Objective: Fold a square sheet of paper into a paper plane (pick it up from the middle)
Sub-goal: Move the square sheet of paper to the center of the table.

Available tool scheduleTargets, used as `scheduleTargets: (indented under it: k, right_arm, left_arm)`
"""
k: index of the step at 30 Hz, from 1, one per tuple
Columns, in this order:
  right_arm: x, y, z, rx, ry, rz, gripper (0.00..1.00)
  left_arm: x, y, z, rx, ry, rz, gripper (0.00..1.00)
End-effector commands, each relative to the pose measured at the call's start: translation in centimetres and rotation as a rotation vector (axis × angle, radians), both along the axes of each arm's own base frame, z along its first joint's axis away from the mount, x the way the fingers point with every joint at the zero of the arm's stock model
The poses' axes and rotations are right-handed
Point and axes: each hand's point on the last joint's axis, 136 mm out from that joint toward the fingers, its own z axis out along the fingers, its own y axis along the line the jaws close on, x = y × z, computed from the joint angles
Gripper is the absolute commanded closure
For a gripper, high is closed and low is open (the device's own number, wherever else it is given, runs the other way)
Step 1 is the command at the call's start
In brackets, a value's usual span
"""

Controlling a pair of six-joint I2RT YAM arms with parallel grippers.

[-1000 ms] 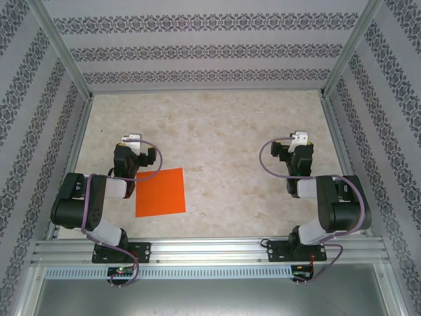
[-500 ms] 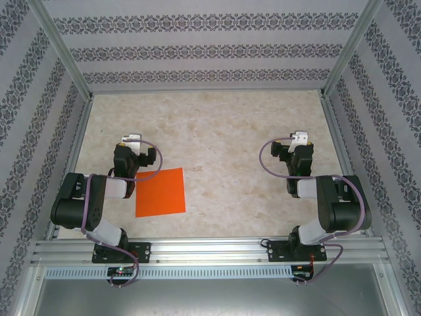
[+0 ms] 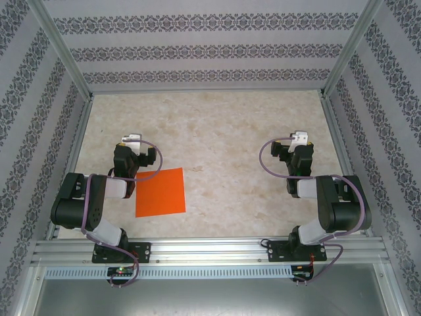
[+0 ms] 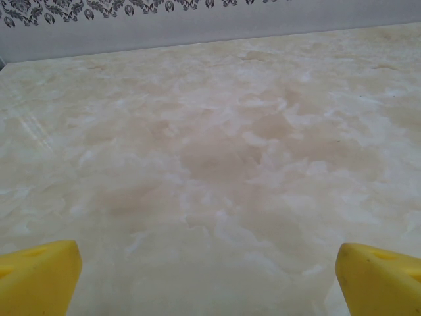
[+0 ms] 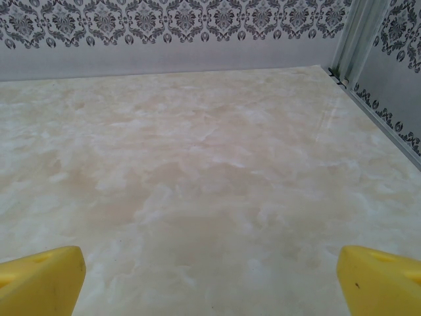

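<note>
Status: the sheet [image 3: 160,192] lies flat and unfolded on the table [image 3: 217,125], at the near left, just right of the left arm [image 3: 82,201], whose cable crosses the sheet's far left corner from above. No crease shows, so folding is judged not yet begun. The left hand [image 4: 209,284] is spread wide, its yellow fingers [image 4: 36,275] standing at opposite edges of the wrist view with bare table between them and nothing pinched. It points toward the far wall from a spot just beyond the sheet's far left corner. The right hand [image 5: 210,283] is likewise spread and empty, well apart from the sheet on the right side, facing the far right corner. Both arms sit tucked back near their bases, which reads as a ready posture that leaves the sheet uncovered for the first approach. The sheet's place favours the left arm. Since the task calls for a pick from the middle, the thin paper lying flush on the table is the likely difficulty: wide jaws would need to press down and draw a ridge up.
</note>
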Motion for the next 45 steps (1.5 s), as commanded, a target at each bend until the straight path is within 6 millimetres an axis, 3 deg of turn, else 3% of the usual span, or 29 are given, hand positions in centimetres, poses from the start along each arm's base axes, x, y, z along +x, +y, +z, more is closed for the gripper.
scheduleTargets:
  k: [1,17,22,27,30,33,36,37,39,41,43,45]
  right_arm:
    - [0.6,0.1,2.0,0.001,-0.067,0.01,0.02]
    - [0.6,0.1,2.0,0.008,-0.067,0.013,0.02]
    - [0.4,0.4,2.2,0.003,-0.073,0.031,0.02]
    - [-0.8,1.5,4.5,-0.047,-0.113,0.042,0.02]
    - [-1.4,2.1,6.1,-0.001,-0.01,0.043,0.02]
    - [-2.8,2.8,7.3,0.125,0.122,-0.004,0.02]
    - [-4.2,3.1,8.2,0.409,0.195,-0.124,0.02]
    - [-4.5,3.8,8.6,0.494,0.225,-0.117,0.02]
    - [-4.8,8.0,9.5,0.56,0.289,0.125,0.02]
    - [-5.2,11.1,10.1,0.727,0.293,0.249,0.02]
    - [-5.6,12.8,10.0,0.878,0.289,0.323,0.02]
    - [-6.0,13.0,8.9,0.978,0.32,0.298,0.02]
  left_arm:
    - [0.6,0.3,1.2,0.004,-0.036,-0.001,0.0]
    - [0.6,0.3,1.1,0.005,-0.034,-0.001,0.0]
    - [0.5,1.0,2.0,-0.001,-0.043,0.044,0.0]
    - [-0.2,1.7,4.2,-0.02,-0.027,0.089,0.0]
    - [-1.0,2.0,5.7,-0.048,-0.045,0.114,0.0]
    - [-1.7,2.5,7.5,-0.115,-0.062,0.162,0.0]
    - [-2.0,2.1,9.3,-0.186,-0.033,0.168,0.0]
    - [-2.0,2.1,10.0,-0.209,-0.016,0.176,0.0]
    - [-2.4,2.2,10.7,-0.255,0.024,0.207,0.0]
    - [-3.0,2.4,11.6,-0.309,0.064,0.243,0.0]
    - [-3.7,2.2,12.3,-0.365,0.087,0.262,0.0]
    - [-4.8,2.6,12.5,-0.433,0.119,0.32,0.0]
